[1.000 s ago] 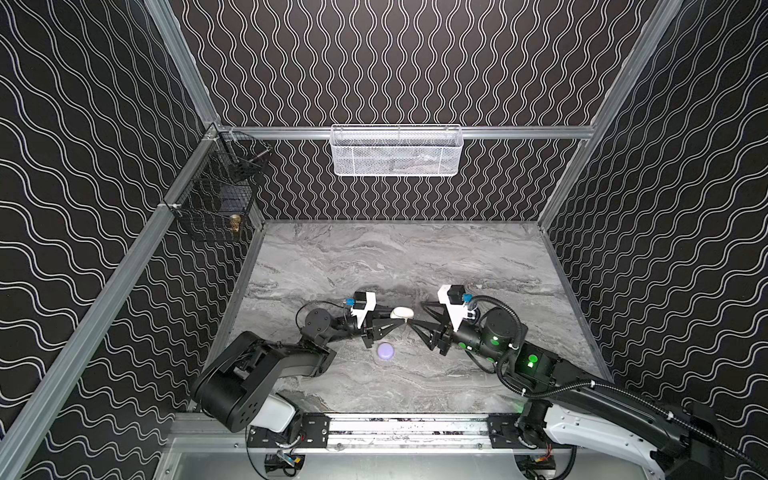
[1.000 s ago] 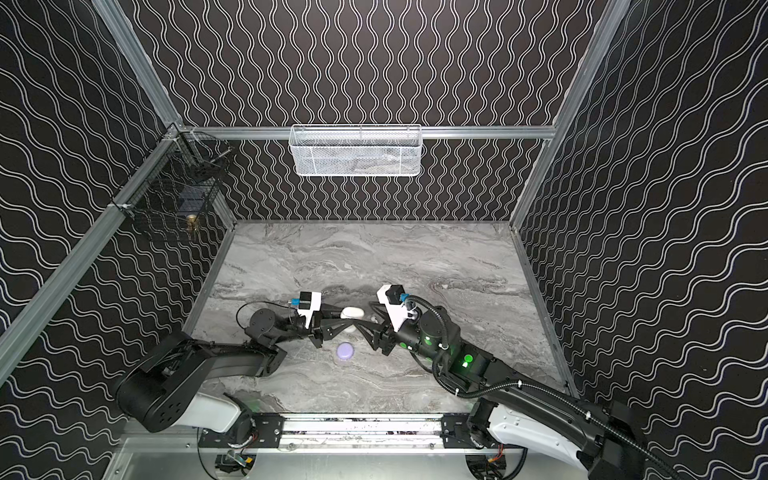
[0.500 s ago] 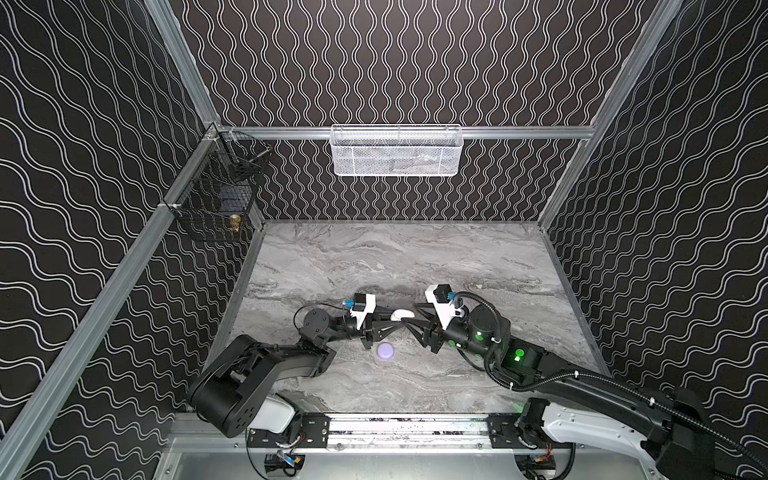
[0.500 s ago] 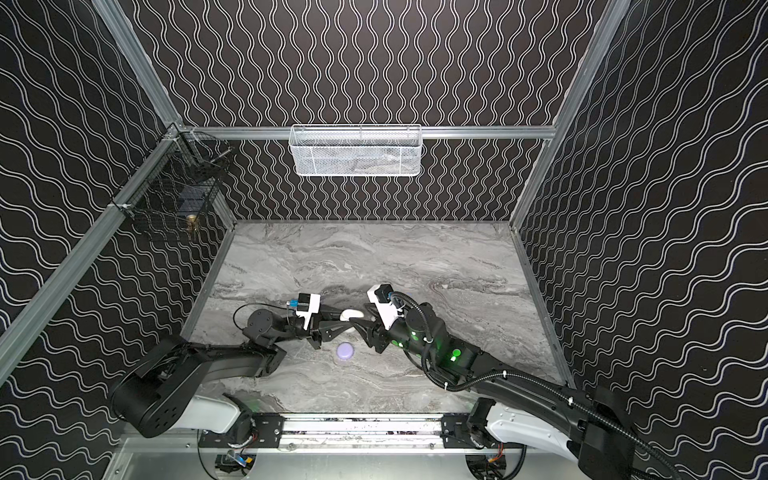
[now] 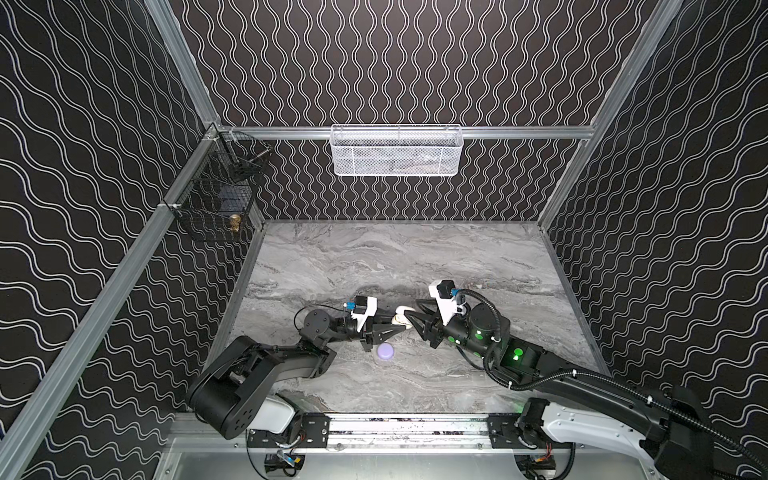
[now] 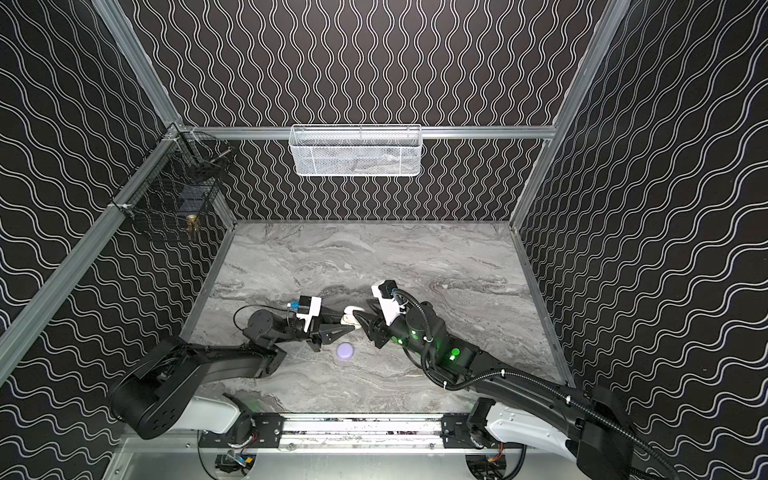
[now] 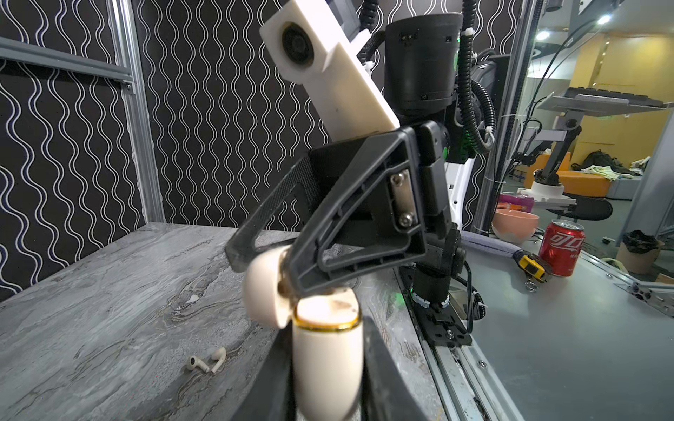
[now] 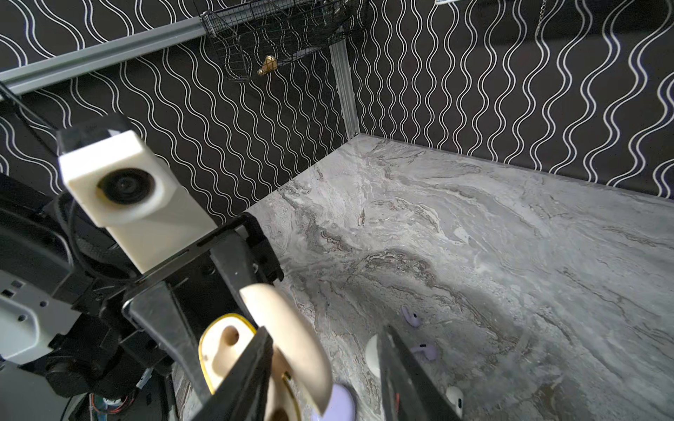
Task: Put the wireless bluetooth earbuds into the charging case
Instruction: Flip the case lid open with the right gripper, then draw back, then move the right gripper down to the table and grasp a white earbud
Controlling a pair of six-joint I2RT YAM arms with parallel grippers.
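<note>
Earbuds [image 7: 206, 361] lie loose on the marble table [image 7: 91, 291], a cream pair near the held case and lavender earbuds [image 8: 414, 318] close by, so none looks seated yet. The left gripper [image 5: 395, 325] is clamped on the cream charging case [image 7: 326, 364], whose lid [image 8: 288, 328] is swung open and whose one visible socket is empty. The right gripper [image 5: 412, 311] has its jaws part open astride that lid, holding nothing.
</note>
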